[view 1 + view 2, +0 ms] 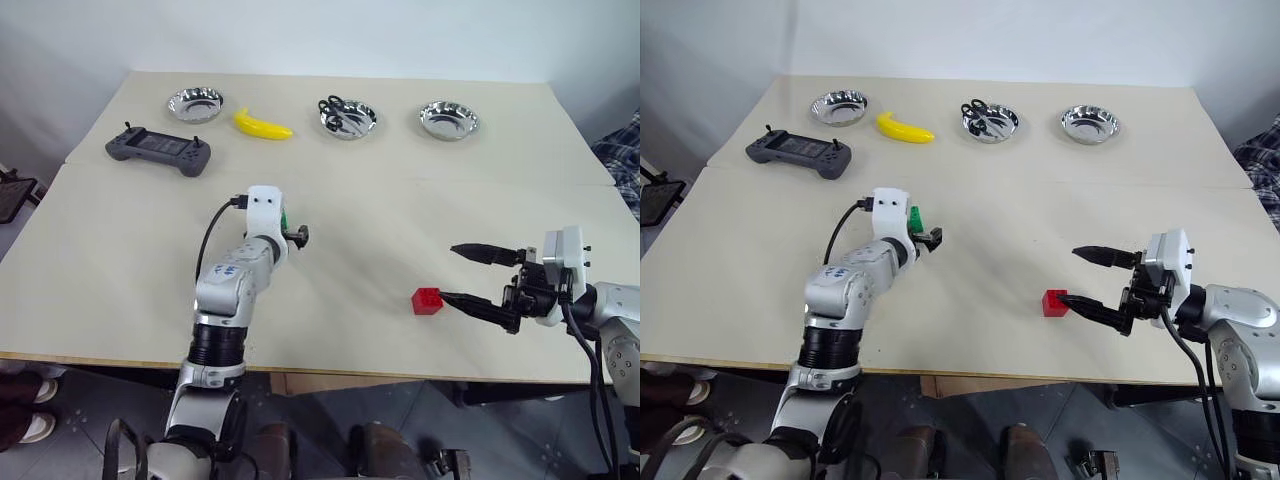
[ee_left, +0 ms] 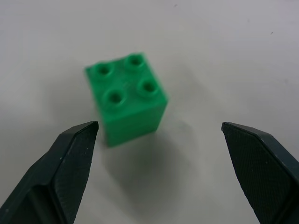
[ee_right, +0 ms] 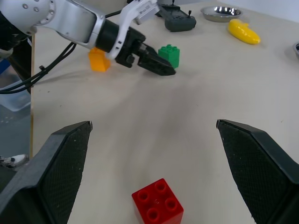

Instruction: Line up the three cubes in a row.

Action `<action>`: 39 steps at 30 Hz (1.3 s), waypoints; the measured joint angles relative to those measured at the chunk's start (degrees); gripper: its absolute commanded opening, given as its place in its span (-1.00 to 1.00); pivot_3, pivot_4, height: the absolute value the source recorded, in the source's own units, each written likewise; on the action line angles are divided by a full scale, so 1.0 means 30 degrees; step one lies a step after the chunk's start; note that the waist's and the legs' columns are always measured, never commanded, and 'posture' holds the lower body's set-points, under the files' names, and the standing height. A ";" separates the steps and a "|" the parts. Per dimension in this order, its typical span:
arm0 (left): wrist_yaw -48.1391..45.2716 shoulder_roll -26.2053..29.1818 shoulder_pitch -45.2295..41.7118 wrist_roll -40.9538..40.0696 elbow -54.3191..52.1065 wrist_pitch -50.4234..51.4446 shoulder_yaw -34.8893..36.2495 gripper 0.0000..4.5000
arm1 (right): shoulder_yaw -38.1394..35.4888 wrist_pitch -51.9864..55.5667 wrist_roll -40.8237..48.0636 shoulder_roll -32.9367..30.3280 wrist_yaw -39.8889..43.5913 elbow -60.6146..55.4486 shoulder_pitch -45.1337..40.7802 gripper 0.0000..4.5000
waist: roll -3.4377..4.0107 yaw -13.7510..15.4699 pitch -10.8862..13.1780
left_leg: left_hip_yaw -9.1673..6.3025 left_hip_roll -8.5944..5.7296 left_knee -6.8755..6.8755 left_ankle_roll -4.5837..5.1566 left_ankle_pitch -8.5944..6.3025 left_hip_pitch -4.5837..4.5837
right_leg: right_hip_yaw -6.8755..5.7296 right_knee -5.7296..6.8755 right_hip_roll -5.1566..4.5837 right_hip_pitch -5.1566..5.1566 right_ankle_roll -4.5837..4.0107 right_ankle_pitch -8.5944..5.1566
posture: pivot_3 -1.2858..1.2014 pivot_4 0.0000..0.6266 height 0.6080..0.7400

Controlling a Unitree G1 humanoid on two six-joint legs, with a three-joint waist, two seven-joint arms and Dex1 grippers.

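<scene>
The green cube [image 2: 126,100] stands upright on the table, studs up, just beyond my left gripper [image 2: 160,126]. That gripper is open, its fingers apart from the cube on either side. In the head view the green cube [image 1: 916,217] peeks out behind the left wrist. The red cube [image 1: 427,300] sits near the table's front edge. My right gripper [image 1: 448,272] is open, with its fingertips well above the height of the red cube [image 3: 157,206]. The orange-yellow cube [image 3: 99,59] rests on the table behind the left arm.
Along the far side of the table [image 1: 330,330] lie a grey game controller [image 1: 158,148], a steel bowl [image 1: 195,103], a banana [image 1: 262,125], a bowl holding scissors [image 1: 347,116], and another bowl [image 1: 449,119]. A seam [image 1: 420,180] crosses the tabletop.
</scene>
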 measured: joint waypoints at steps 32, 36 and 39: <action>-0.9481 0.3000 0.0847 -0.1714 0.0683 -0.6133 -0.0897 -0.32 | -0.0650 -0.0355 -0.0103 0.0237 -0.0520 -0.0140 0.2204 1.00 | 0.0001 -0.0128 0.0001 | 0.0003 0.0007 -0.0017 -0.0042 0.0022 0.0001 | -0.0004 0.0020 0.0006 -0.0030 0.0001 0.0001 | 0.03 -0.52 1.00; -1.4553 0.5867 0.1055 -0.2990 -0.1345 -0.7419 -0.1135 -0.32 | -0.2033 -0.0439 -0.0029 -0.0320 -0.0471 -0.0423 0.3162 1.00 | 0.0011 -0.0035 -0.0005 | 0.0000 0.0001 0.0004 -0.0045 0.0029 0.0022 | -0.0003 0.0012 0.0000 0.0016 0.0001 0.0001 | 0.03 -0.52 1.00; -1.8081 0.7394 0.1097 -0.3340 -0.1299 -0.9120 -0.1635 -0.32 | -0.3605 -0.0579 0.0091 -0.0787 -0.0036 -0.1422 0.4667 1.00 | 0.0010 0.0044 -0.0005 | -0.0015 -0.0004 0.0003 -0.0036 0.0026 0.0024 | -0.0008 -0.0002 0.0000 0.0041 0.0002 0.0002 | 0.03 -0.52 1.00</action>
